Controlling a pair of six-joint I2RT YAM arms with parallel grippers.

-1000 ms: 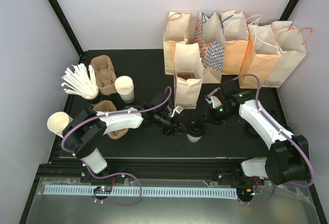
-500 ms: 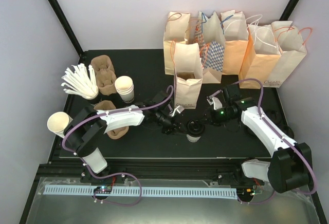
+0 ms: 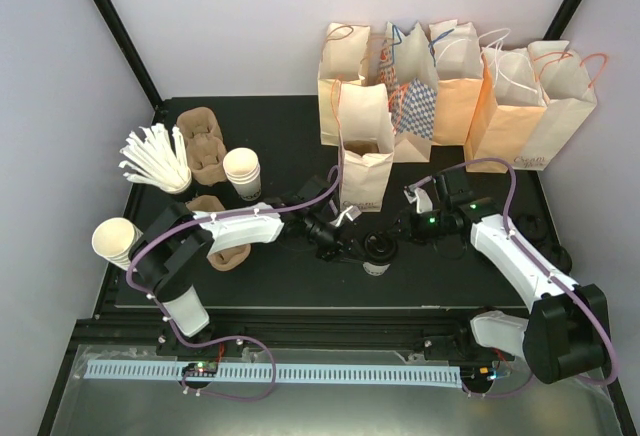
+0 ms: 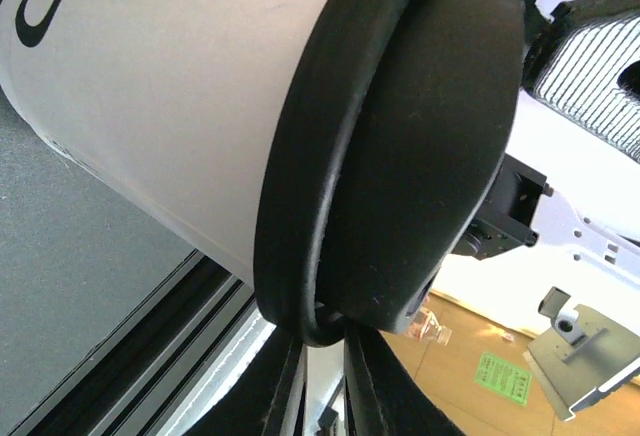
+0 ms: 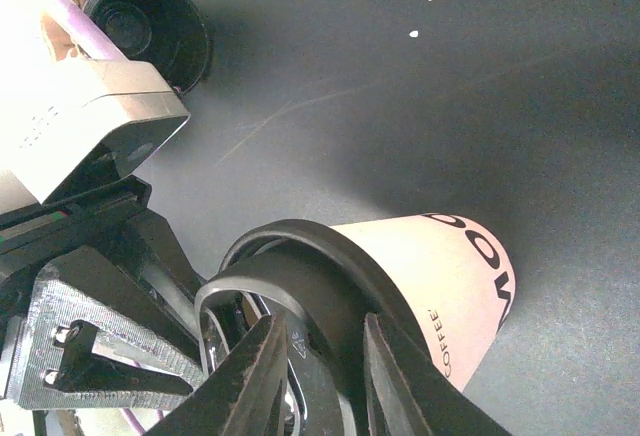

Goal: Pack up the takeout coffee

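Stretched to the same place as a second ago, with the left arm (image 3: 245, 229); swung nearer, with the right arm (image 3: 505, 246). Clenched from both sides, left jaws and right jaws alike, on the black lid (image 3: 380, 246) of the coffee cup (image 3: 376, 264). Standing upright on the table (image 3: 280, 126), just near of the open paper bag (image 3: 366, 171). Looks ready for the lift into it.

Left arm (image 3: 235, 231) and right arm (image 3: 512, 258) low and inward; left claw (image 4: 322, 356) in a tight pinch, right claw (image 5: 325, 356) slightly wider.
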